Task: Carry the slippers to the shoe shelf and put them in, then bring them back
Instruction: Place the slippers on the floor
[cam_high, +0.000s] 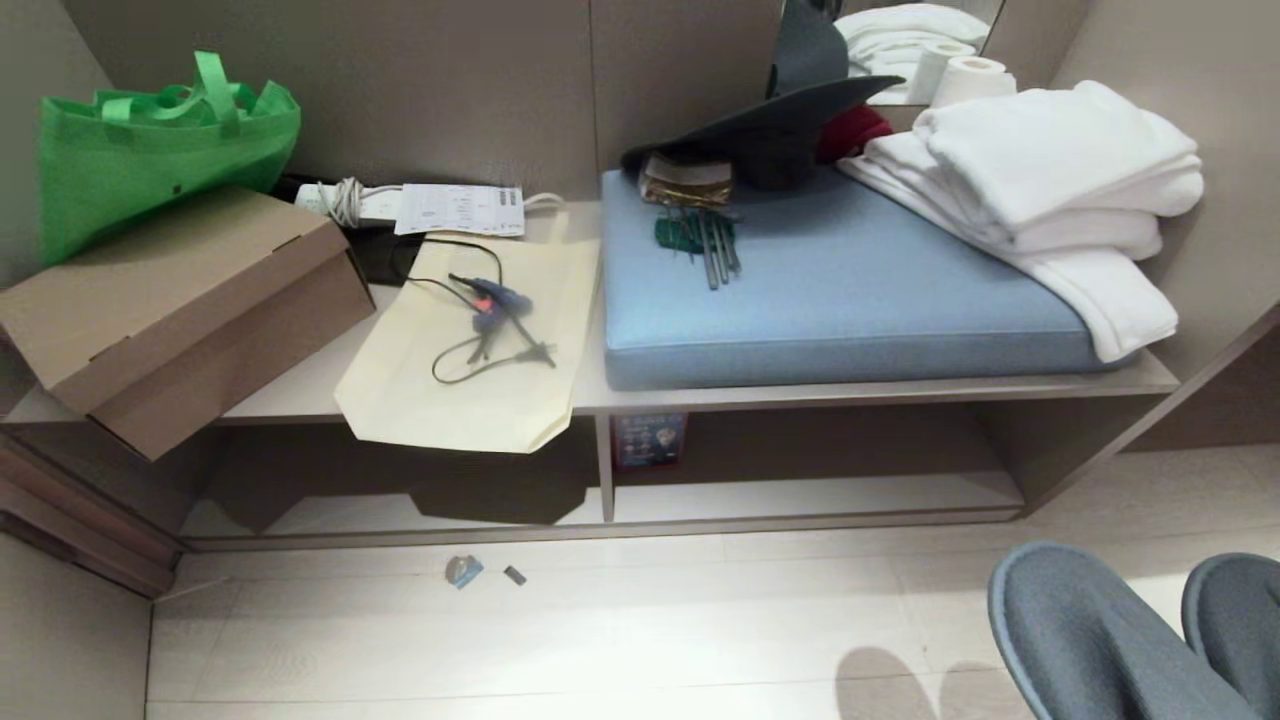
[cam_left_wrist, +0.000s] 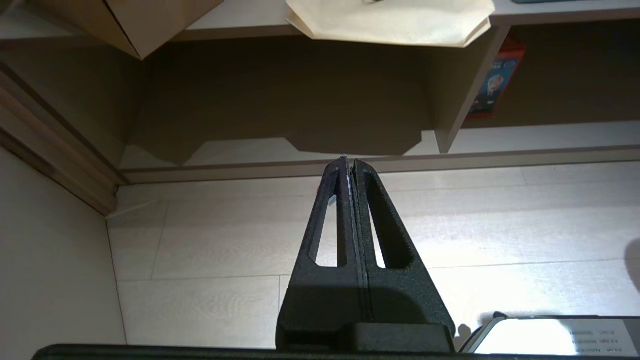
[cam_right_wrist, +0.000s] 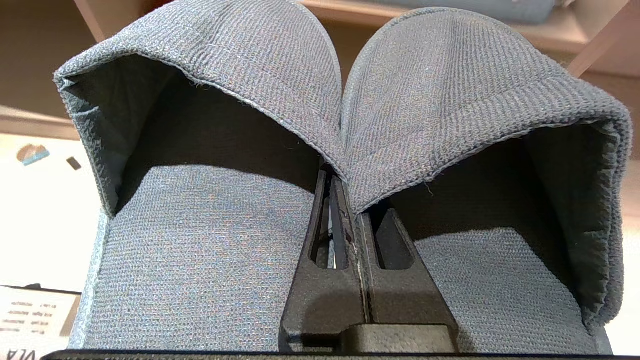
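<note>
Here, two slippers (cam_right_wrist: 320, 100), one gripper (cam_right_wrist: 345, 187).

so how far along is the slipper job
Done: right gripper is shut on the slippers, and the shoe shelf is in front. In hand: carrying them up to it. Left: put them in a cubby, then bring them back. Left gripper is shut, empty.

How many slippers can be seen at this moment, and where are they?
2. Both slippers sit side by side, toes toward the shoe shelf, their inner edges pinched together in the right gripper; in the head view they show at the lower right.
</note>
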